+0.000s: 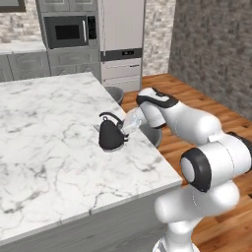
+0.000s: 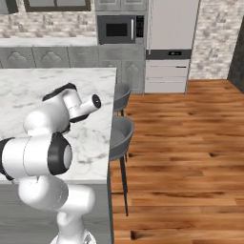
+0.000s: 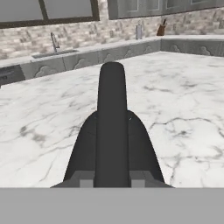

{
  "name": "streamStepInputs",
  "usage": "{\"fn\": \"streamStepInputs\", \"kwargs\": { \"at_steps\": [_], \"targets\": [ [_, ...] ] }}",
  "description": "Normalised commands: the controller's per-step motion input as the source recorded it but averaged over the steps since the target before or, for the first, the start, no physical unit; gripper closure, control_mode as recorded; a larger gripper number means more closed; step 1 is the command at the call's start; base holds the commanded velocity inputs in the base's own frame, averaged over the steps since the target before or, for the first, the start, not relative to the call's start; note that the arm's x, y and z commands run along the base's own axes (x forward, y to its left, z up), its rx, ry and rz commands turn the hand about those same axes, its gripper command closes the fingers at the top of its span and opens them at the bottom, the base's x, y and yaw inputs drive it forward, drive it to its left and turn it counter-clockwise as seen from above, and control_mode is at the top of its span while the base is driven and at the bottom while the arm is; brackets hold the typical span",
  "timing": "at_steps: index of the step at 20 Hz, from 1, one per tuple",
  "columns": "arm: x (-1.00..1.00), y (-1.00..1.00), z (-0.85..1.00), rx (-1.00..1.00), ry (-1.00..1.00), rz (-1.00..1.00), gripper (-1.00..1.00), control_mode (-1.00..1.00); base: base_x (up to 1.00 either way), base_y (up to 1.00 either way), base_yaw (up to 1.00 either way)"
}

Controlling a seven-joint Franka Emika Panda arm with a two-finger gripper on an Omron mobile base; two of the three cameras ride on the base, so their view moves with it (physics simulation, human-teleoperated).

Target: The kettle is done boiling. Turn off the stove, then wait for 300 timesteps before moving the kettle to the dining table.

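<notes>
The kettle (image 1: 111,134) is found on the dining table (image 1: 44,142), near its right edge and roughly midway along it; whether the base is fully seated on the marble cannot be told. The gripper (image 1: 126,129) is seen at the kettle's right side, at handle height, reaching in from beyond the table's edge. In the hand view the handle (image 3: 112,127) is seen upright between the finger pads (image 3: 85,180), its arch running straight away from the camera, and the fingers are judged clamped on it. The kettle thus lies directly ahead of the fingers. Release is judged the step in hand: the fingers are to be parted and withdrawn toward the right edge.
</notes>
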Motion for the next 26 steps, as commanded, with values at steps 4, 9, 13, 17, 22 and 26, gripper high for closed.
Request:
{"fn": "streamStepInputs", "kwargs": {
  "at_steps": [4, 9, 13, 17, 22, 26],
  "targets": [
    [0.28, -0.03, -0.23, -0.04, -0.02, 0.12, 1.00, -1.00, 0.00, 0.00, 0.00],
    [0.26, 0.00, -0.24, -0.02, -0.12, 0.11, 1.00, -1.00, 0.00, 0.00, 0.00],
    [0.18, 0.00, -0.29, 0.00, -0.13, 0.04, 1.00, -1.00, 0.00, 0.00, 0.00],
    [0.18, 0.00, -0.17, 0.00, -0.07, 0.00, 1.00, -1.00, 0.00, 0.00, 0.00],
    [0.30, 0.01, -0.07, 0.02, -0.01, 0.00, 1.00, -1.00, 0.00, 0.00, 0.00],
    [0.39, 0.03, -0.03, 0.02, 0.00, 0.00, 1.00, -1.00, 0.00, 0.00, 0.00]
  ]
}}
